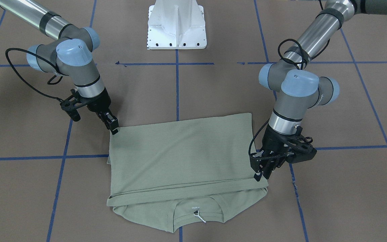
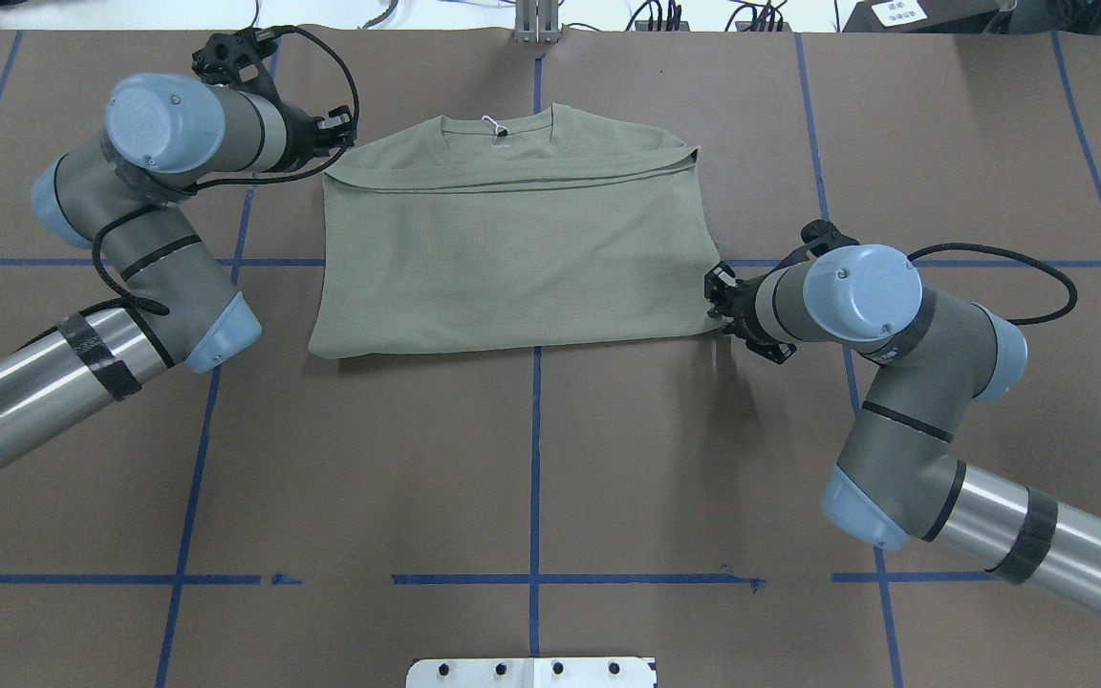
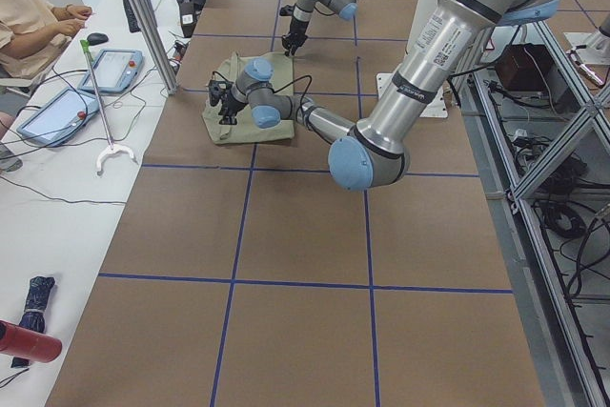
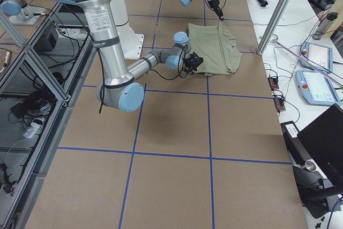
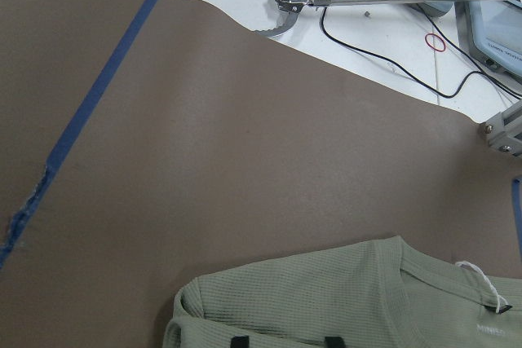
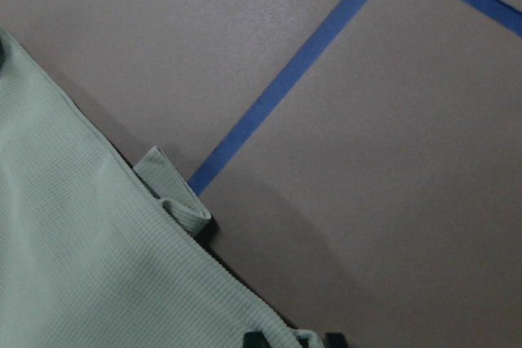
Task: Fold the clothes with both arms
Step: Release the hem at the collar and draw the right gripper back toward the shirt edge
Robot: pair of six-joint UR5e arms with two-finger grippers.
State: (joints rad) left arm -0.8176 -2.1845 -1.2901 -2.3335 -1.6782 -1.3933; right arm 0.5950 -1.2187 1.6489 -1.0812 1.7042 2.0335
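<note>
The sage-green shirt (image 1: 180, 154) lies flat on the brown table, folded over on itself, with its collar and neck label (image 1: 196, 206) showing toward the far edge (image 2: 501, 146). My left gripper (image 1: 260, 175) stands at the folded layer's corner by the collar (image 2: 338, 134). In the left wrist view its fingertips (image 5: 236, 341) are apart over the fabric (image 5: 326, 299). My right gripper (image 1: 114, 127) sits at the opposite corner, on the fold's edge (image 2: 715, 291). Its tips (image 6: 257, 336) are also apart, with a bit of the shirt's edge (image 6: 81, 242) between them.
The white pedestal base (image 1: 176, 27) stands at the robot's side of the table. Blue tape lines (image 2: 536, 459) cross the surface. Beyond the far edge, a white bench holds tablets (image 3: 119, 69) and a reacher tool (image 5: 277, 2), and a person (image 3: 29, 16) sits there.
</note>
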